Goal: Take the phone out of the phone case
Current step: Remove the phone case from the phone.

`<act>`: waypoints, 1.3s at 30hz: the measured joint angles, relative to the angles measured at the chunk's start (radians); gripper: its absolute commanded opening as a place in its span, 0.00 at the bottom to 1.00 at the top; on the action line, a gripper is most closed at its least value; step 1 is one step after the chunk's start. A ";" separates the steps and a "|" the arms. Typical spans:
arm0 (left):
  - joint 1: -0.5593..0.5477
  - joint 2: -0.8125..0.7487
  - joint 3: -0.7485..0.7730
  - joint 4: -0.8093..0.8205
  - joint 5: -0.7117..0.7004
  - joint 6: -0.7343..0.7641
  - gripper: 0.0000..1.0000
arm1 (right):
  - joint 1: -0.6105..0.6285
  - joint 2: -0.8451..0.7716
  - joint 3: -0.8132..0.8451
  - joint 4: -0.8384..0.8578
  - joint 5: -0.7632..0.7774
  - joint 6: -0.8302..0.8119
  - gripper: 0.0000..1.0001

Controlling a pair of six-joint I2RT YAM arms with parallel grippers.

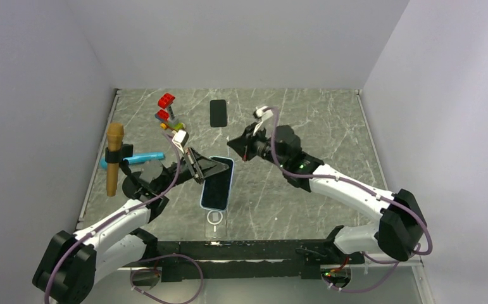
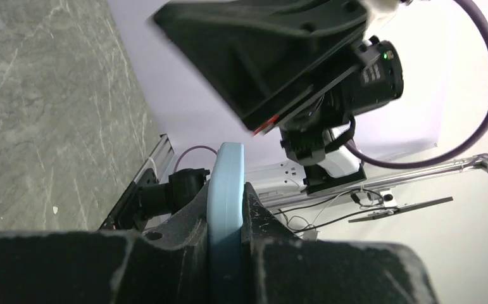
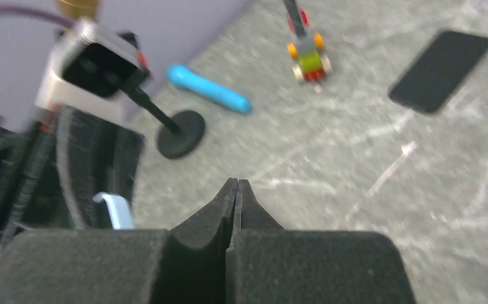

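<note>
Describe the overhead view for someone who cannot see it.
The left gripper clamps a light blue phone case at the centre of a marbled table, the shut right gripper close beside it. A black phone lies farther back.

I count two robot arms, a left arm (image 1: 111,225) and a right arm (image 1: 349,187). I see one blue phone case (image 2: 225,202) with one phone (image 1: 218,183) in it, one bare black phone (image 1: 218,113), one clear case (image 1: 214,218), one blue tube (image 1: 141,157), one brown stick (image 1: 114,158), one black stand (image 1: 130,185) and one toy (image 1: 167,111) of colored bricks.
</note>
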 measured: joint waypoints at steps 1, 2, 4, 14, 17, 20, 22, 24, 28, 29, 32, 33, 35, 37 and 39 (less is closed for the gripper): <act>0.000 0.001 -0.009 0.003 0.004 -0.014 0.00 | -0.027 0.005 0.000 0.048 -0.040 0.023 0.00; 0.000 0.001 -0.014 0.007 0.005 -0.023 0.00 | -0.056 0.011 0.000 0.102 -0.103 0.046 0.00; 0.001 0.002 -0.023 0.025 0.004 -0.037 0.00 | -0.089 0.018 0.000 0.156 -0.199 0.076 0.14; 0.000 -0.114 0.050 -0.255 -0.067 0.172 0.00 | -0.178 -0.004 -0.039 -0.012 -0.514 0.153 0.41; 0.000 -0.150 0.132 -0.427 -0.163 0.300 0.00 | -0.208 -0.080 -0.178 0.069 -0.618 0.279 0.41; 0.002 -0.183 0.158 -0.498 -0.261 0.384 0.00 | -0.211 -0.079 -0.292 0.271 -0.720 0.461 0.41; 0.002 -0.188 0.160 -0.527 -0.309 0.415 0.00 | -0.197 -0.034 -0.340 0.431 -0.776 0.587 0.41; 0.003 -0.181 0.161 -0.558 -0.345 0.435 0.00 | -0.180 0.004 -0.364 0.550 -0.805 0.671 0.41; 0.003 -0.153 0.162 -0.591 -0.387 0.452 0.00 | -0.139 0.028 -0.366 0.677 -0.825 0.749 0.37; 0.003 -0.148 0.162 -0.594 -0.392 0.452 0.00 | -0.130 0.028 -0.366 0.691 -0.825 0.753 0.36; 0.003 -0.141 0.163 -0.596 -0.396 0.453 0.00 | -0.121 0.028 -0.365 0.681 -0.815 0.748 0.37; 0.003 -0.141 0.163 -0.595 -0.397 0.453 0.00 | -0.121 0.028 -0.364 0.665 -0.806 0.740 0.37; 0.003 -0.141 0.165 -0.594 -0.401 0.453 0.00 | -0.121 0.028 -0.362 0.634 -0.791 0.722 0.38; 0.003 -0.141 0.166 -0.594 -0.402 0.452 0.00 | -0.121 0.028 -0.360 0.604 -0.778 0.706 0.37; 0.003 -0.141 0.166 -0.593 -0.402 0.452 0.00 | -0.121 0.029 -0.359 0.588 -0.771 0.699 0.35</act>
